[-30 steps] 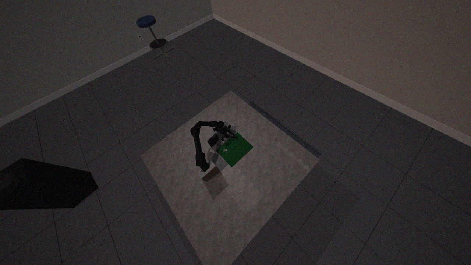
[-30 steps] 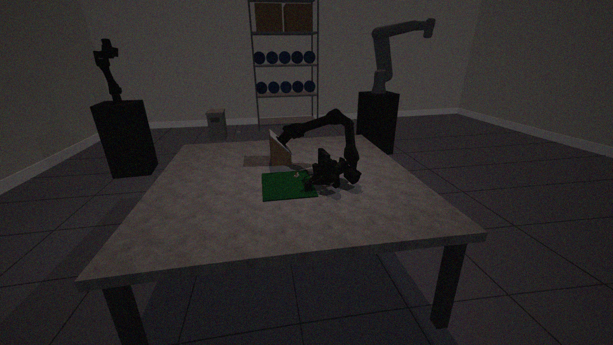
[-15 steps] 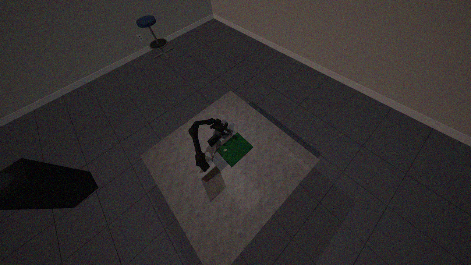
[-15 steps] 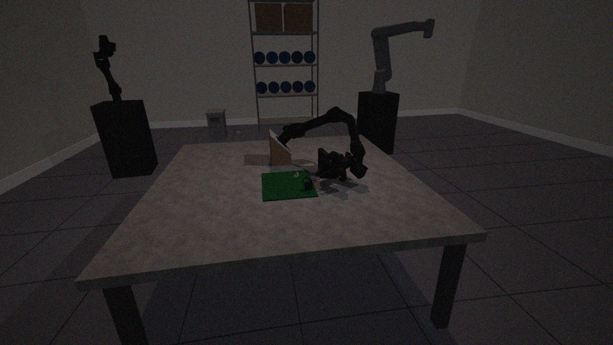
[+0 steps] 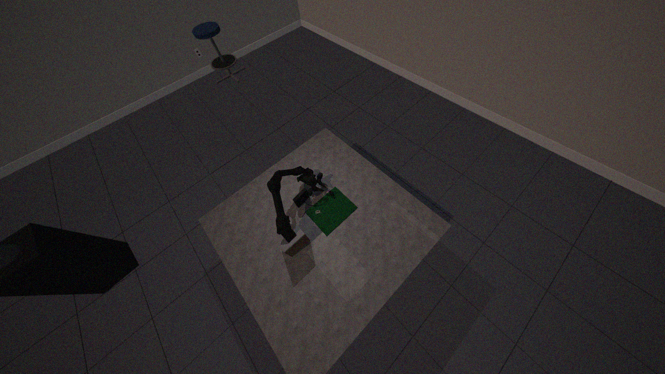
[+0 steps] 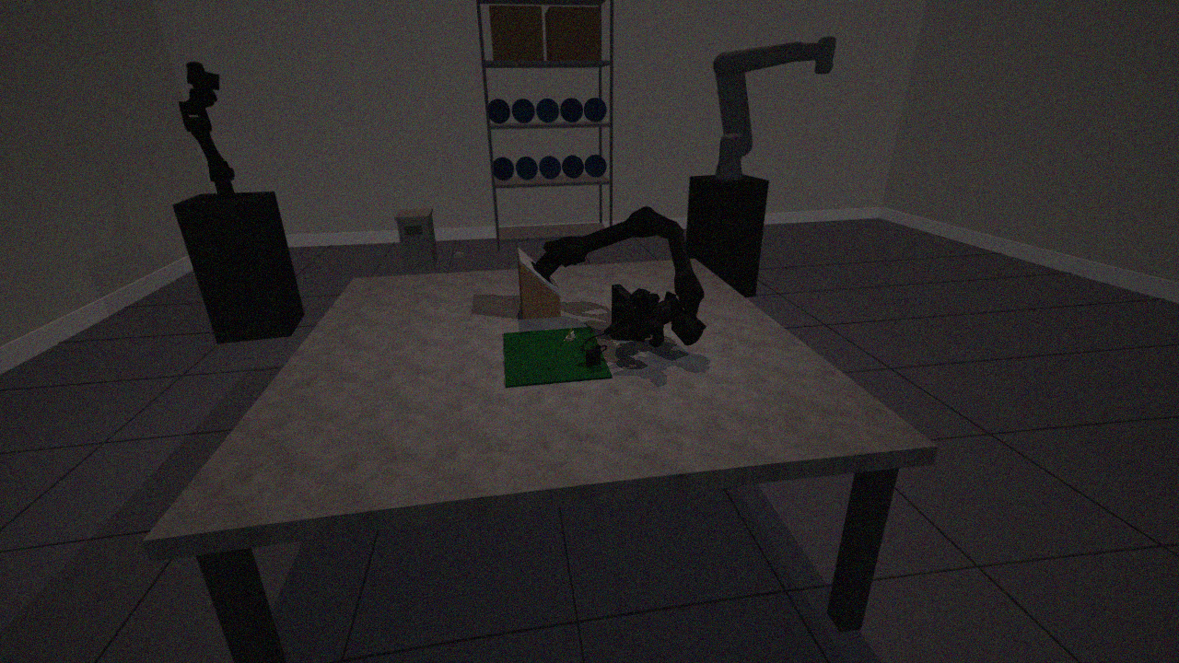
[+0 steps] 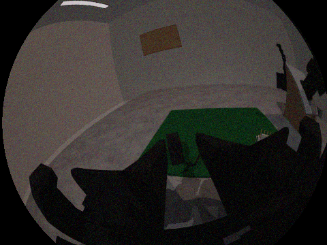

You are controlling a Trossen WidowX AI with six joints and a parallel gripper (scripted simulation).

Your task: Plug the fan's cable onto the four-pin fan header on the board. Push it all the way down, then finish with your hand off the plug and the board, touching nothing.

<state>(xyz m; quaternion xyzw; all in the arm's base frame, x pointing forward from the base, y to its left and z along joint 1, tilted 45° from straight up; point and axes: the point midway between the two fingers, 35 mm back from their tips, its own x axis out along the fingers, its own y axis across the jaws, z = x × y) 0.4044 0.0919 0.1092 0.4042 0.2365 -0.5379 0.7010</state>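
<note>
The green board (image 5: 335,214) (image 6: 535,363) (image 7: 214,119) lies flat on the table. A dark plug (image 6: 592,355) (image 7: 175,149) stands near the board's edge on my side, with a thin dark cable (image 7: 192,164) curling beside it. No bare four-pin header shows there; the plug's underside is too dark to tell how deep it sits. My gripper (image 6: 610,331) (image 7: 180,141) is open partway. Its fingertips are drawn back from the plug, which shows beyond the gap between them, with nothing held. A fan cannot be made out.
A small pale part with several upright pins (image 5: 318,211) (image 6: 569,336) (image 7: 263,137) stands on the board, to the right in the wrist view. A brown-sided wedge (image 5: 296,246) (image 6: 537,295) (image 7: 295,105) stands on the table (image 6: 395,428) by the arm's base.
</note>
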